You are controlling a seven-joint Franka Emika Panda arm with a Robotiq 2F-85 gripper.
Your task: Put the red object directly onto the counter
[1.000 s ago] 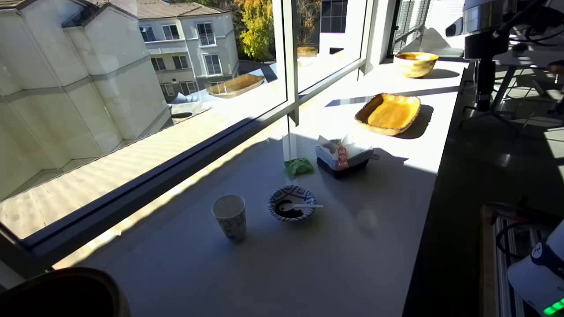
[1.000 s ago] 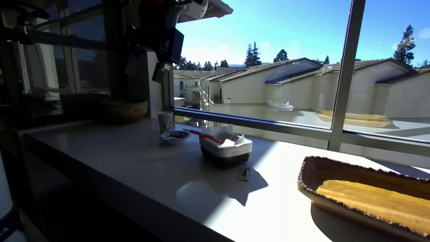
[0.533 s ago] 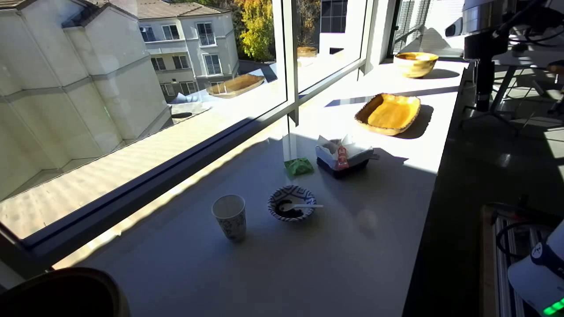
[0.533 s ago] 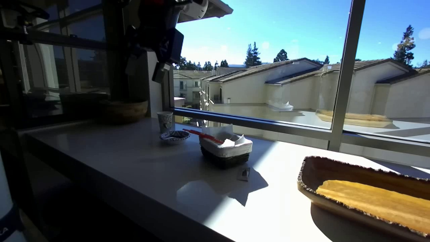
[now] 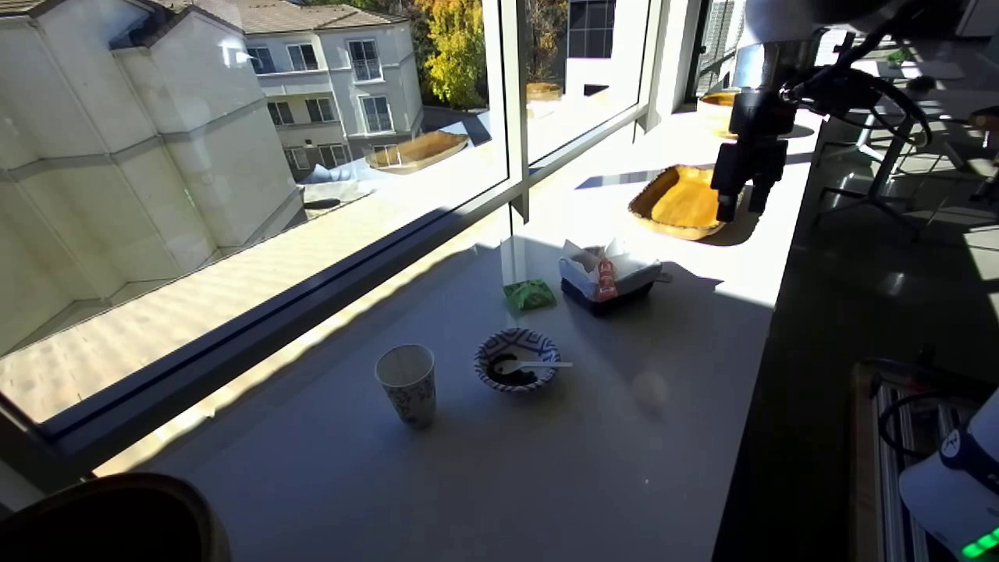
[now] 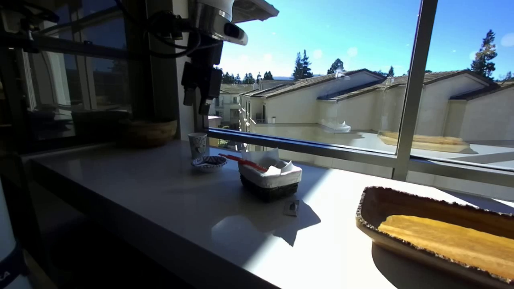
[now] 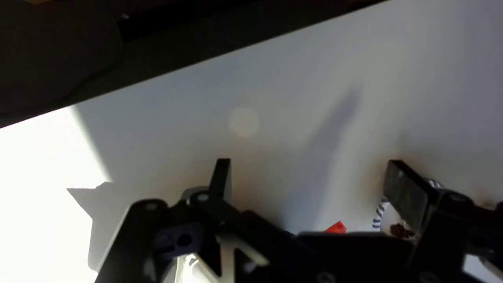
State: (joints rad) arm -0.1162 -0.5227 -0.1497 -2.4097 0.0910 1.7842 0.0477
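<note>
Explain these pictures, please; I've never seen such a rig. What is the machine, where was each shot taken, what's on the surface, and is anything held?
This is a robot arm ending in a two-fingered gripper. Two pictures come from cameras standing outside it; the third comes from its wrist, looking past the fingers at the pale counter. On the counter are a cup, a patterned bowl with a white spoon in it, a green packet, a white-lined basket and a yellow-brown tray, among other things. The red object lies across the basket's rim. The fingers stand apart with nothing between them, so nothing is held.
</note>
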